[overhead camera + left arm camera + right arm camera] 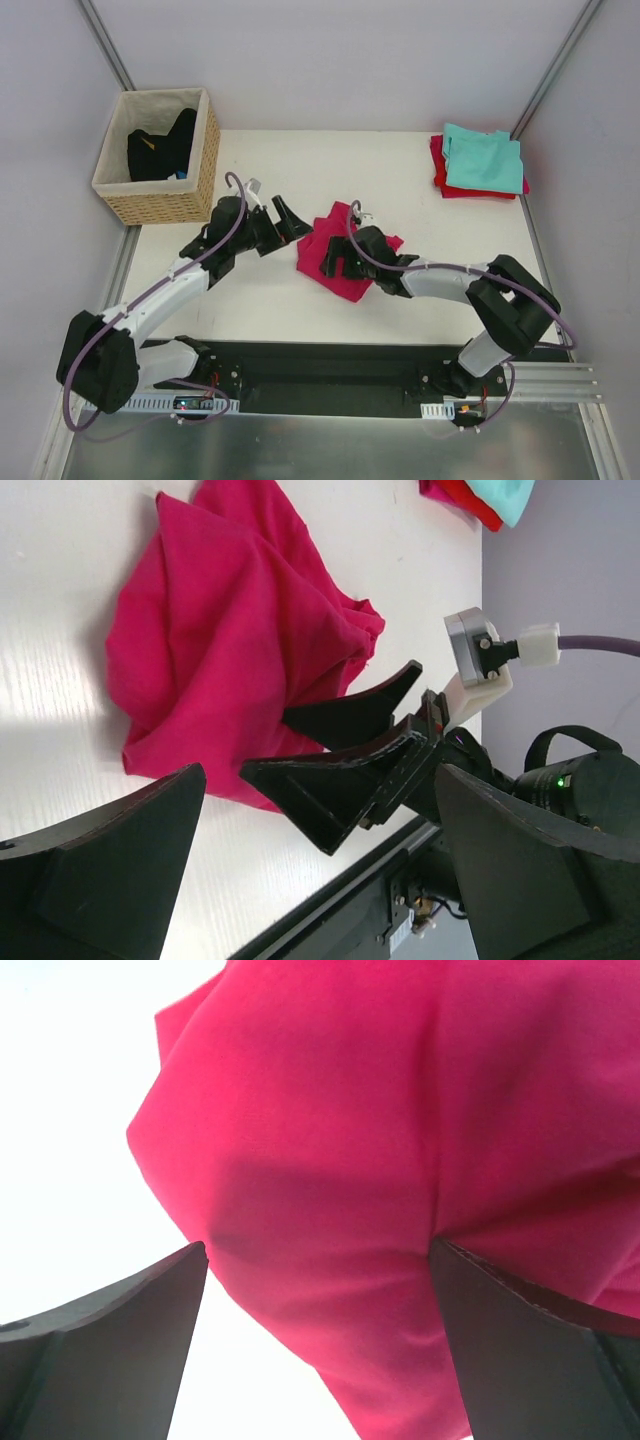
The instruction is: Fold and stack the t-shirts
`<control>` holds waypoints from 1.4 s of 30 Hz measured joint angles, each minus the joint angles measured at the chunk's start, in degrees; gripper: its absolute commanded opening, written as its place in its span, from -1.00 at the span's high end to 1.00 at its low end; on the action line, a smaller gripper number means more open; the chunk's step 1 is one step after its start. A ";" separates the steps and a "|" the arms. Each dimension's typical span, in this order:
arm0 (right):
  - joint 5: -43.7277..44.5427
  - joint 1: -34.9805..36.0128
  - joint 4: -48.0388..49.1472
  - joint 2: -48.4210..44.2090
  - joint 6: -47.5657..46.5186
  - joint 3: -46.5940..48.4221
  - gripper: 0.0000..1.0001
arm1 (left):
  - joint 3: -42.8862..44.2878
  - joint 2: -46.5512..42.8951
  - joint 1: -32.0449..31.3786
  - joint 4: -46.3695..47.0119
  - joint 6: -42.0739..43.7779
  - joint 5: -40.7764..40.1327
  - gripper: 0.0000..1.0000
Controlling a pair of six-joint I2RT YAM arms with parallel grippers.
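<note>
A crumpled magenta-pink t-shirt [345, 262] lies in a heap mid-table, and it also fills the right wrist view [400, 1120]. My right gripper [335, 263] hangs open directly over it, its two fingers straddling a bulge of the cloth [315, 1250] without closing on it. My left gripper [288, 226] stands open just left of the heap, with table, the magenta cloth and the right gripper's fingers [340, 775] in view between its own jaws [320, 780]. A folded teal t-shirt [483, 162] rests on a folded red t-shirt [440, 172] at the back right corner.
A woven wicker basket [160, 205] with a cloth liner and dark items inside stands at the back left. Grey walls close in the table on three sides. A black rail [320, 365] with both arm bases runs along the near edge.
</note>
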 measured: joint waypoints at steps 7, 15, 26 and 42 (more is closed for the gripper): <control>6.08 10.16 -2.45 -4.61 3.39 -3.82 -0.94 | -6.49 -10.38 -4.76 -3.87 -1.14 -2.89 -0.98; 12.96 20.81 -18.64 -17.31 7.23 -6.84 -0.97 | -7.48 -13.27 -10.56 -6.08 -2.01 -5.31 -0.98; 25.83 21.97 -39.54 -37.20 2.58 8.15 -0.93 | 0.15 -1.92 -19.37 -6.38 -1.33 -6.19 -0.98; 26.95 11.50 -47.78 -43.06 0.98 2.58 -0.93 | -5.16 10.56 -24.57 3.30 -4.20 -4.44 -0.98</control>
